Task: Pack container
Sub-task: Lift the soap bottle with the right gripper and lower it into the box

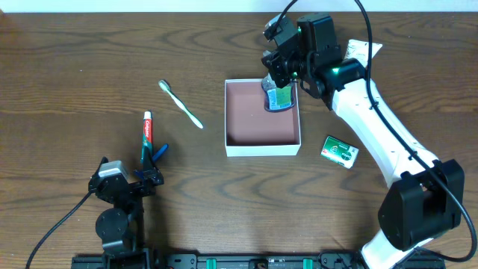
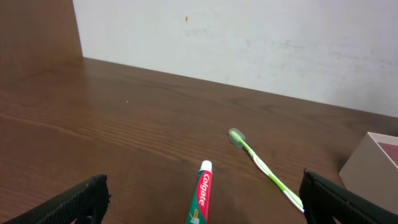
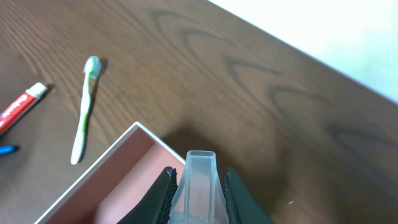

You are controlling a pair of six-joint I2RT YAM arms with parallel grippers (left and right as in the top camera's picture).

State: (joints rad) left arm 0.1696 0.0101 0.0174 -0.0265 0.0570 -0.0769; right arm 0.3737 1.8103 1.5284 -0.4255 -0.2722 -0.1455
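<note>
The container, a shallow white-walled box with a reddish-brown inside, sits mid-table. My right gripper is shut on a small clear-capped bottle with a green label. It holds the bottle just over the container's far right corner. My left gripper stands wide open at the near left, holding nothing. A red and green toothpaste tube lies on the table between and ahead of its fingers. A green and white toothbrush lies left of the container.
A green packet lies right of the container, beside the right arm. A white packet shows behind that arm. A small blue item lies next to the toothpaste. A white wall bounds the table's far edge.
</note>
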